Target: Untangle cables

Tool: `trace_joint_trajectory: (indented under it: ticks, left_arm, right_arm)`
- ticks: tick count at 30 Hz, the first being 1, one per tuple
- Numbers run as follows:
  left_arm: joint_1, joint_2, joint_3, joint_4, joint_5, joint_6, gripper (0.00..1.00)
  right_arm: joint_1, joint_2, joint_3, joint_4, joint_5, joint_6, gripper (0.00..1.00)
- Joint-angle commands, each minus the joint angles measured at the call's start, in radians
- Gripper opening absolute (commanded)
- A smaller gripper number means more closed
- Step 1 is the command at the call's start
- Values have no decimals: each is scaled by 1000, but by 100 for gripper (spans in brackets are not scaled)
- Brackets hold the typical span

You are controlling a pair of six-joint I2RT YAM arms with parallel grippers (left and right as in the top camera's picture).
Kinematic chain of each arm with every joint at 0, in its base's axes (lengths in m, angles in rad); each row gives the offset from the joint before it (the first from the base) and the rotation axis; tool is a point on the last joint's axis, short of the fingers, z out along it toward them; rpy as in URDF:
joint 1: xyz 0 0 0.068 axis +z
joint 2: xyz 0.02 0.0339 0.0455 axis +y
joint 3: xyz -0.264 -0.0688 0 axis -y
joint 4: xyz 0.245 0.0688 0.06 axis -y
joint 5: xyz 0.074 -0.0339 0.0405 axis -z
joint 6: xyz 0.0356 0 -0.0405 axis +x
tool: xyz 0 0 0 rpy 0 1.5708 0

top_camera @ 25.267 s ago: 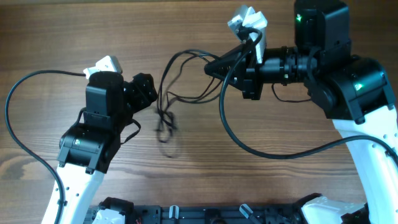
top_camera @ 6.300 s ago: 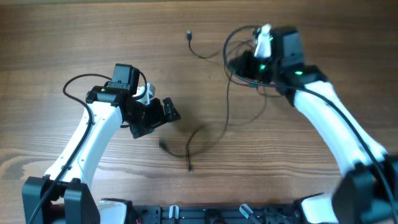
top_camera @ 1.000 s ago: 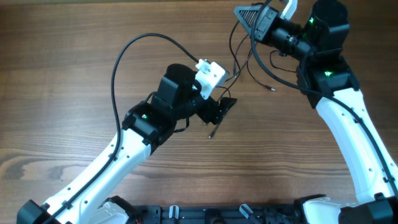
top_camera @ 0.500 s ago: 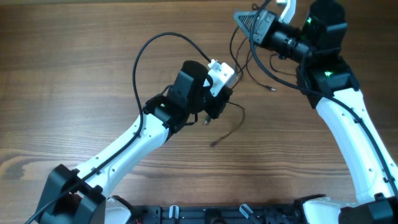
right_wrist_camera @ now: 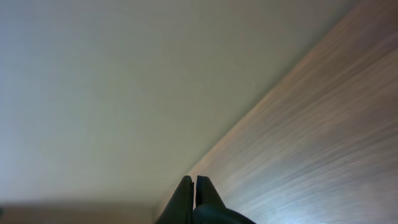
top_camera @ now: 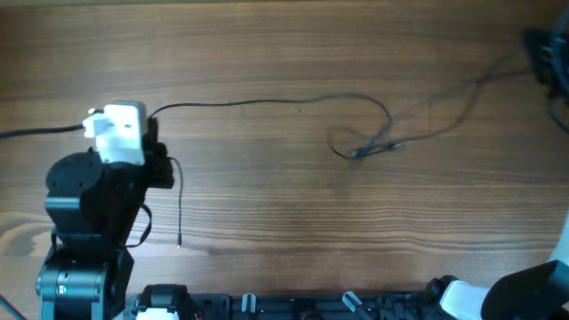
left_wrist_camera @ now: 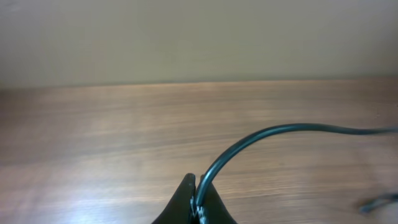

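Observation:
The cables (top_camera: 356, 149) lie stretched across the table as thin dark strands, with a small knot in the middle. One strand (top_camera: 231, 104) runs left to my left gripper (top_camera: 158, 120), which is shut on it. In the left wrist view this cable (left_wrist_camera: 249, 140) arcs up and to the right from the pinched fingertips of the left gripper (left_wrist_camera: 198, 188). A short end (top_camera: 180, 209) hangs down from the left gripper towards the table's front. Other strands (top_camera: 471, 89) lead to the blurred right gripper (top_camera: 538, 44) at the far right edge. The right gripper (right_wrist_camera: 194, 183) is shut, with a dark cable showing at its fingertips.
The left arm's own thicker black cable (top_camera: 40, 132) comes in from the left edge. Bare wooden tabletop (top_camera: 293, 213) surrounds the strands. The arms' black base rail (top_camera: 293, 307) lines the front edge. A plain wall (left_wrist_camera: 199, 37) stands behind the table.
The left gripper has shut on a cable and moved to the left with it. The right arm has swung to the far right edge. The cables now lie stretched out.

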Motion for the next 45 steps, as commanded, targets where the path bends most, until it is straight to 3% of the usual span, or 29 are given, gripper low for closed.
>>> trace_joint_trajectory:
  ticks: [1,4,9,13,15,20,21,22,23,24,28,30,35,40,45]
  left_arm:
    - [131,0,0,-26,-18,4,4]
    - [183,0,0,-26,10,4,4]
    - [187,24,0,-18,251,4,4]
    - [187,117,0,-11,548,4,4]
    - [186,187,0,-11,692,4,4]
    - [123,383,0,-1,873,4,4]
    - [104,402,0,13,895,4,8]
    - [83,420,0,25,919,3,22]
    - [61,433,0,32,929,3,50]
    - [38,444,0,35,929,1,100]
    - [-14,451,0,42,901,1,100]
    - [-23,451,0,36,810,0,100]
    - [-26,451,0,-192,266,-60,98]
    - [-26,451,0,-304,259,-60,98]
    - [-26,451,0,-304,274,-60,100]
  right_arm:
    - [-175,10,3,-11,-137,-6,4]
    - [-263,10,3,-13,-189,-6,4]
    - [-196,10,3,-14,-262,25,5]
    - [23,10,3,38,-285,81,4]
    - [159,10,3,136,-288,129,4]
    - [499,10,3,516,-287,293,4]
    - [525,10,3,529,-283,289,4]
    - [540,10,3,528,-280,289,4]
    - [552,11,3,525,-280,283,4]
    - [555,11,3,520,-281,282,4]
    - [555,11,3,517,-293,282,4]
    - [555,11,3,517,-298,282,4]
    - [555,11,3,517,-304,282,4]
    - [554,11,3,516,-299,256,4]
    - [467,11,3,344,-174,-86,4]
